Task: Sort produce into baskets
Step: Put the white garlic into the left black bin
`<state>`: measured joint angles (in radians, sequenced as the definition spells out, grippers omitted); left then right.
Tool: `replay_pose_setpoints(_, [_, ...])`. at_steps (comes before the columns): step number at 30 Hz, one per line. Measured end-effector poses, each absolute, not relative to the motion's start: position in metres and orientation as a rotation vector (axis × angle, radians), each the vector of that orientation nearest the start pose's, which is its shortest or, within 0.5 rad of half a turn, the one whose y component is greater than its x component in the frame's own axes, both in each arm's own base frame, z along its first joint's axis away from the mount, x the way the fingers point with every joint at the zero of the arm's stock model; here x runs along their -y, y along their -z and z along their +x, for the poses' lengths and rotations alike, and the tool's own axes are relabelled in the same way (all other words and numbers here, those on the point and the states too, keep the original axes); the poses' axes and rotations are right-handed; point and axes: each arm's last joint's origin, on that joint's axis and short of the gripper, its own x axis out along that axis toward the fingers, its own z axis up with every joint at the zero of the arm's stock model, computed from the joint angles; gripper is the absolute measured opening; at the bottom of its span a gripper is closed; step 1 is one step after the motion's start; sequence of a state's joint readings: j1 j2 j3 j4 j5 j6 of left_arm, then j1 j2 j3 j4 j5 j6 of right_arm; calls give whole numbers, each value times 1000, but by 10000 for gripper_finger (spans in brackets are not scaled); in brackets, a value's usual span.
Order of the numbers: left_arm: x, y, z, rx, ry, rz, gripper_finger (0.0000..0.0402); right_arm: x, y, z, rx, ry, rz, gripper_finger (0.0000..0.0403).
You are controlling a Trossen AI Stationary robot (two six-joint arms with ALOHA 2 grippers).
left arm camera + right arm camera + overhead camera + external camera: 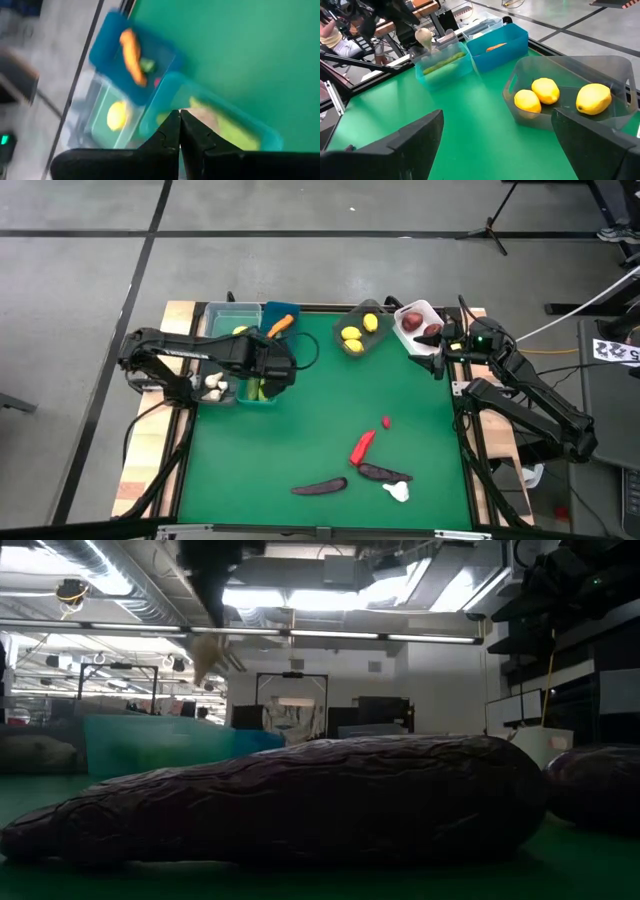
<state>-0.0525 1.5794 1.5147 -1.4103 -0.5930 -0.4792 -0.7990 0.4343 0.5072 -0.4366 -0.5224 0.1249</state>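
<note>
Your left hand (277,372) is clenched on a garlic bulb (423,36), which hangs under the fingertips just above the teal basket (442,67). That basket holds green cucumbers (440,62), so I judge the bulb is only passing over it. The basket touching the teal one on its outer side already has garlic (215,385) in it and looks like the proper home. The pinch seems to be on the bulb's top, which leaves the body free to drop cleanly.

Behind the teal basket sits the blue basket (500,42) with the orange carrot (496,47). Beside that one is the clear green basket (232,315) with a lemon.

Your right hand (495,140) is released, jaws wide and empty. It waits well across the tabletop from the teal basket, next to the grey basket (620,75) of lemons (545,91) and the white basket (418,308) of apples.

Unsorted produce lies near the front edge, far from the teal basket: a red pepper (362,445), a small red piece (386,421), two eggplants (320,486) and another garlic bulb (397,492). One eggplant (300,800) fills the low view.

The tabletop (330,400) is a green mat on a wooden frame, and the baskets stand along its far and left edges so that the middle is free for reaching. Around it is a grey concrete floor with dark lines, and strip lights hang overhead.
</note>
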Motion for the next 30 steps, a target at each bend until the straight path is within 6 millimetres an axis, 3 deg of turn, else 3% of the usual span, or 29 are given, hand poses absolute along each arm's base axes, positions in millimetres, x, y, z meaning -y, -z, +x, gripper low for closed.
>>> replay_pose_setpoints(7, [2, -303, 253, -1350, -920, 27, 0, 67, -259, 85, -273, 298, 347, 369])
replay_pose_setpoints(23, [1, -301, 189, -1151, -1125, -305, 0, 67, -259, 85, -274, 308, 346, 369])
replay_pose_setpoints(30, [0, -290, 174, -1130, -1188, -370, 0, 67, -259, 85, -274, 309, 346, 369])
